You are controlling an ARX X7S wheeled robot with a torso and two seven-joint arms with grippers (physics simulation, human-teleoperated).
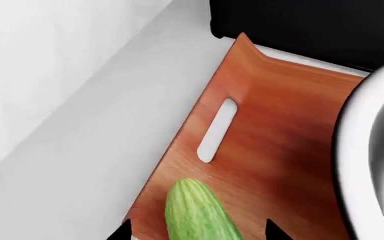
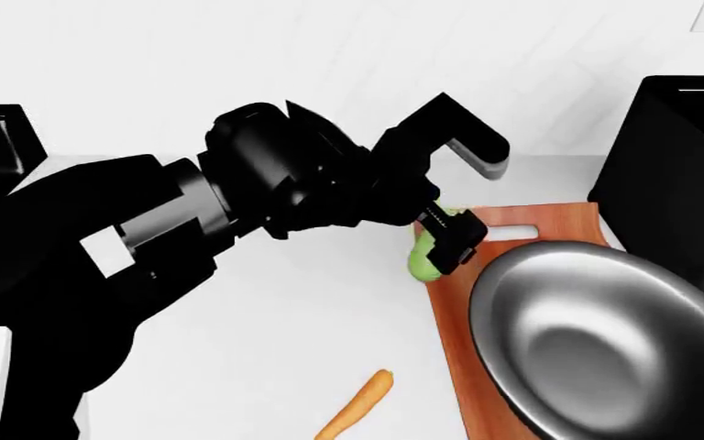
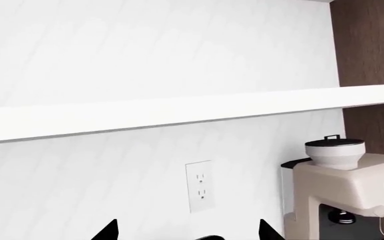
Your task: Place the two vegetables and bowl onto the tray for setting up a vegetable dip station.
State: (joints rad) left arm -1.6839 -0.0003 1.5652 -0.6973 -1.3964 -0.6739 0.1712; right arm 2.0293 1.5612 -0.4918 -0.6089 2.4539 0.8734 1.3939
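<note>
The light-green cucumber (image 1: 195, 212) lies on the reddish-brown wooden tray (image 1: 272, 130) close to its long edge, near a slot handle. My left gripper (image 1: 199, 231) straddles it, open, with a gap on each side of the vegetable. From the head view, the left gripper (image 2: 444, 240) hangs over the cucumber (image 2: 424, 259) at the tray's (image 2: 542, 223) left edge. The large steel bowl (image 2: 609, 339) sits on the tray and overhangs it. The orange carrot (image 2: 359, 403) lies on the white counter, left of the tray. My right gripper (image 3: 186, 231) is open and empty, facing a wall.
A dark boxy appliance (image 2: 676, 165) stands just behind and right of the tray. The white wall runs along the counter's back. The right wrist view shows a wall outlet (image 3: 200, 186), a shelf and a cream coffee machine (image 3: 345, 185).
</note>
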